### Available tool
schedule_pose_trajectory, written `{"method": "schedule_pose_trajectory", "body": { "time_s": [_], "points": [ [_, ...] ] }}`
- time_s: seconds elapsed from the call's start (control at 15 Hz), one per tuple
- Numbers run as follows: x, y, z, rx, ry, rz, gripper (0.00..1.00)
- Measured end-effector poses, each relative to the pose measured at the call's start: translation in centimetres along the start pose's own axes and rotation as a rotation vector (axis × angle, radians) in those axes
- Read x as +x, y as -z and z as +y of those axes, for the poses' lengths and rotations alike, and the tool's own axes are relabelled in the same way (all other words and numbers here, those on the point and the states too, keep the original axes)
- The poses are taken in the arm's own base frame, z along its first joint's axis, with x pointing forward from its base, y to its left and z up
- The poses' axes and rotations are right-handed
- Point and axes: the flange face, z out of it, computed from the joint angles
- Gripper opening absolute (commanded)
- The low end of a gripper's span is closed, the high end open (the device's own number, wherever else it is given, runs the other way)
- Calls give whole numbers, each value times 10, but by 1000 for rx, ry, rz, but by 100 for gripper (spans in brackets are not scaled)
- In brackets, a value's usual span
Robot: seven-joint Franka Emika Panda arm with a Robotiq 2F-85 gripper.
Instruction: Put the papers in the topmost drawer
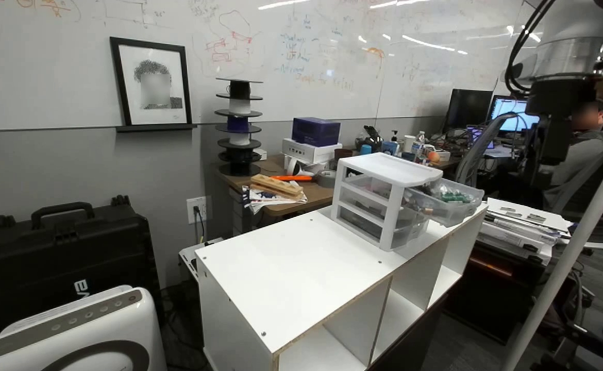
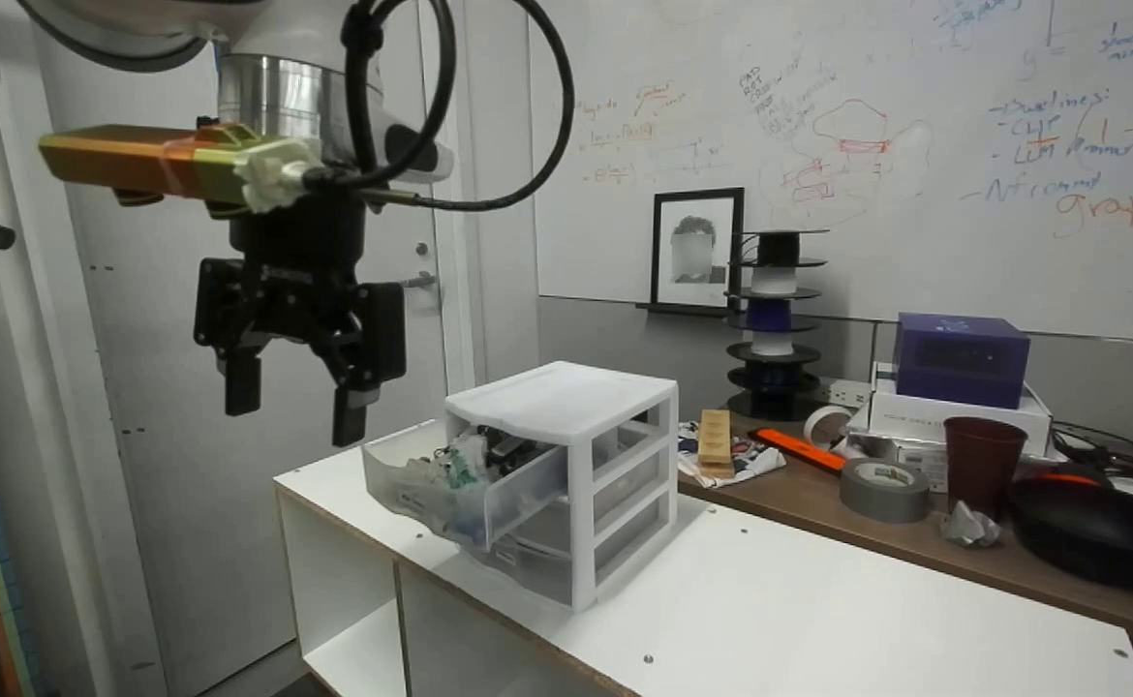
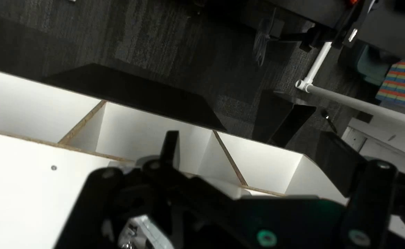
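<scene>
the topmost drawer (image 2: 431, 505) juts out, holding green and dark items (image 2: 463, 465); claw (image 2: 295, 414) spread wide.

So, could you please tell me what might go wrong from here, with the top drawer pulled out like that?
First, the top drawer already holds a jumble of green and dark items, so paper laid there could snag, bend or stick up. Second, the open gripper hangs off toward the drawer's front side, so coming in low might knock the drawer. Third, the drawer juts well out of its small unit; pressing down on it could perhaps tip the unit.
</scene>
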Motion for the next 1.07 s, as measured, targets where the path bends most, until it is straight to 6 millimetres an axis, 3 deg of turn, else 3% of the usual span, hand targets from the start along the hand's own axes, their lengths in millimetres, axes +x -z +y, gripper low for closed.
{"method": "schedule_pose_trajectory", "body": {
  "time_s": [0.33, 0.4, 0.67, 1.0, 1.07],
  "points": [
    [-14, -35, 2, -37, -49, -2, 100],
    [-13, -41, 4, -49, -53, 13, 82],
    [-1, -72, 16, -82, -78, 73, 49],
    [18, -97, 23, -59, -134, 146, 12],
    [23, -97, 20, -41, -147, 158, 10]
  ]
}}
